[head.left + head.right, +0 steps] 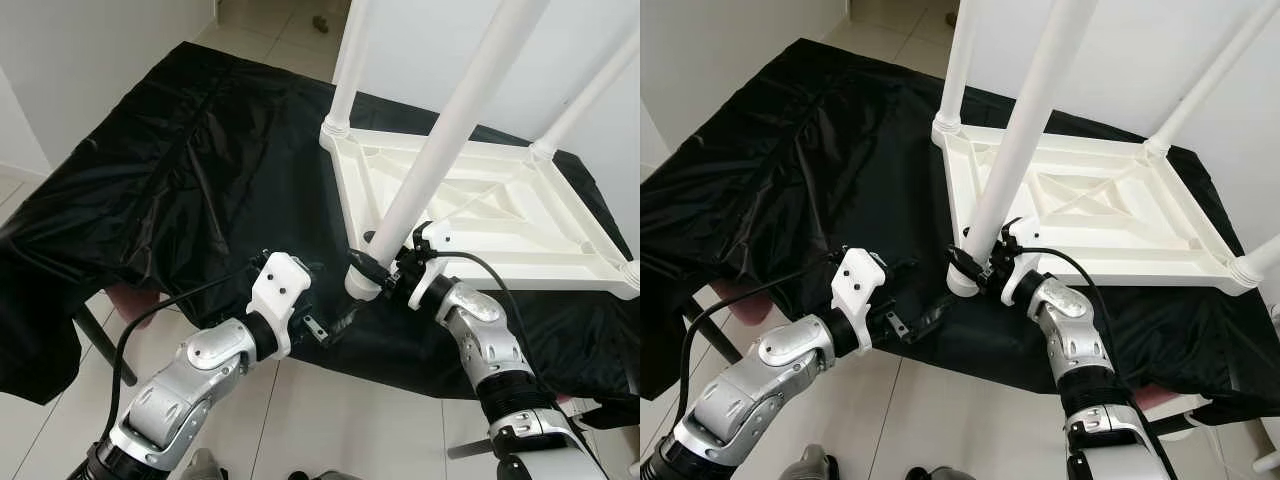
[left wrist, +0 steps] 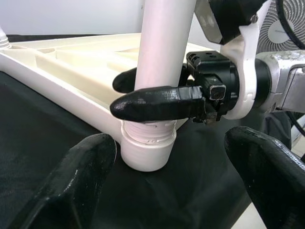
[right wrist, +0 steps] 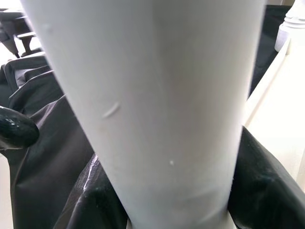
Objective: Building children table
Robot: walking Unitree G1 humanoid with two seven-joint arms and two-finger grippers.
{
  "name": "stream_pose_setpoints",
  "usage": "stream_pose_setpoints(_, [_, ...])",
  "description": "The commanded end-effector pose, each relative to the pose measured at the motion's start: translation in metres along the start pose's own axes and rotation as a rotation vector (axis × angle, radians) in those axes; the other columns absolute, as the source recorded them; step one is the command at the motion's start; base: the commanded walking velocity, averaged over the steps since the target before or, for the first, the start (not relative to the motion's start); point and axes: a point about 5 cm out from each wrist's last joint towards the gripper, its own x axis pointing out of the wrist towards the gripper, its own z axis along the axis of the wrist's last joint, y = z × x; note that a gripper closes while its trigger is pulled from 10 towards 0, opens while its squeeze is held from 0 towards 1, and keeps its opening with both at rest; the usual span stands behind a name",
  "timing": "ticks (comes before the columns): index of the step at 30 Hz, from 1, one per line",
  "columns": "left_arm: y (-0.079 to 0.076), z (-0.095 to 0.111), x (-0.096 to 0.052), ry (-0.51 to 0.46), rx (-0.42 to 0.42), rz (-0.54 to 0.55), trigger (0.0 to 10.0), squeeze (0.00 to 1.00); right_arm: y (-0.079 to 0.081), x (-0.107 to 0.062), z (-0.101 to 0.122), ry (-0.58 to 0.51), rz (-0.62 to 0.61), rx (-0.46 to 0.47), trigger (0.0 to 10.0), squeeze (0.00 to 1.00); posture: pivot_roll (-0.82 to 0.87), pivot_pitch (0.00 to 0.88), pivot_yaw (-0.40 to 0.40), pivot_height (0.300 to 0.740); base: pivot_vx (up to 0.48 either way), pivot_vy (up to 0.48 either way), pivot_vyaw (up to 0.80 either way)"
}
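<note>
A white plastic children's table [image 1: 520,225] lies upside down on a black cloth [image 1: 170,170], its legs pointing up. My right gripper [image 1: 378,268] is shut on the near leg [image 1: 435,160], just above the leg's socket [image 2: 145,148] at the near corner. In the left wrist view its black fingers [image 2: 157,102] wrap both sides of that leg. The leg [image 3: 152,105] sits tight between the fingers in the right wrist view. My left gripper [image 1: 335,322] hovers open, low at the cloth's front edge. It is just left of the socket and not touching it.
Two more legs stand at the far-left corner [image 1: 345,60] and the far-right corner [image 1: 590,90]. The cloth-covered surface ends just in front of both grippers, with tiled floor [image 1: 330,420] below. White walls close the back and left.
</note>
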Motion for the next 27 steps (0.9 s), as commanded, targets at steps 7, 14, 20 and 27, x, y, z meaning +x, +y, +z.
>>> stream_pose_setpoints(7, [-0.01,-0.001,0.001,0.0,-0.016,-0.095,10.0,0.0,0.019,-0.007,-0.016,0.028,-0.102,0.107,0.0,0.0,0.13,0.131,-0.17,0.74,0.0,0.0,0.0])
stream_pose_setpoints(14, [-0.012,-0.001,0.002,-0.001,-0.025,-0.11,10.0,0.0,0.03,-0.008,-0.011,-0.004,-0.345,0.132,0.0,0.0,0.11,0.137,-0.161,0.74,0.0,0.0,0.0])
stream_pose_setpoints(20, [-0.013,-0.001,0.002,-0.001,-0.026,-0.117,10.0,0.0,0.035,-0.01,-0.008,0.007,-0.618,0.114,0.0,0.0,0.11,0.137,-0.161,0.74,0.0,0.0,0.0])
stream_pose_setpoints(27, [-0.013,0.0,0.002,-0.003,-0.027,-0.119,10.0,0.0,0.039,-0.016,-0.019,0.115,-0.793,0.142,0.0,0.0,0.12,0.133,-0.166,0.74,0.0,0.0,0.0])
